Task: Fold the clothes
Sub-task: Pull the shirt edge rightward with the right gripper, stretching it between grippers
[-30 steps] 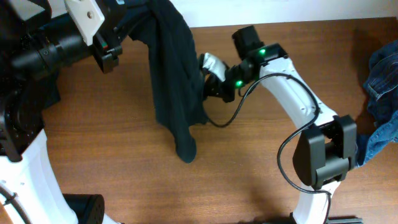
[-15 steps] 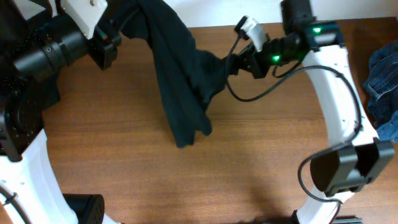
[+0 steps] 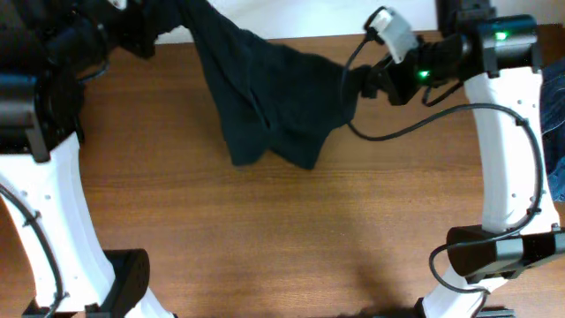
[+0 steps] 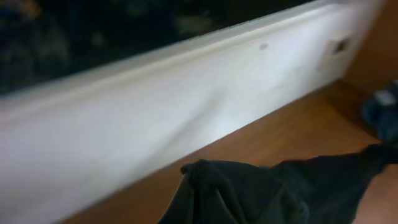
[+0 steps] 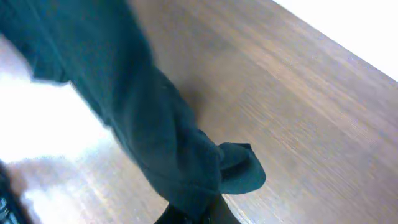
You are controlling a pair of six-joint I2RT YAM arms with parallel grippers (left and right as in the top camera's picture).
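Note:
A black T-shirt [image 3: 274, 97] hangs stretched above the wooden table between my two grippers. My left gripper [image 3: 163, 19] is shut on its upper left corner at the table's far edge. My right gripper [image 3: 357, 81] is shut on its right edge. The shirt sags between them, its lower folds near the table. In the left wrist view the bunched black cloth [image 4: 249, 193] fills the bottom centre and right, partly hiding the fingers. In the right wrist view the cloth [image 5: 149, 124] runs up from the jaws [image 5: 199, 214].
A blue denim garment [image 3: 556, 132] lies at the table's right edge; it also shows in the left wrist view [image 4: 380, 112]. A white wall [image 4: 155, 106] runs along the far edge of the wooden table [image 3: 265, 238].
Both arms moved apart: the right gripper pulled the shirt's edge to the right and up, the left moved back and left. The shirt went from hanging bunched to spread out wide.

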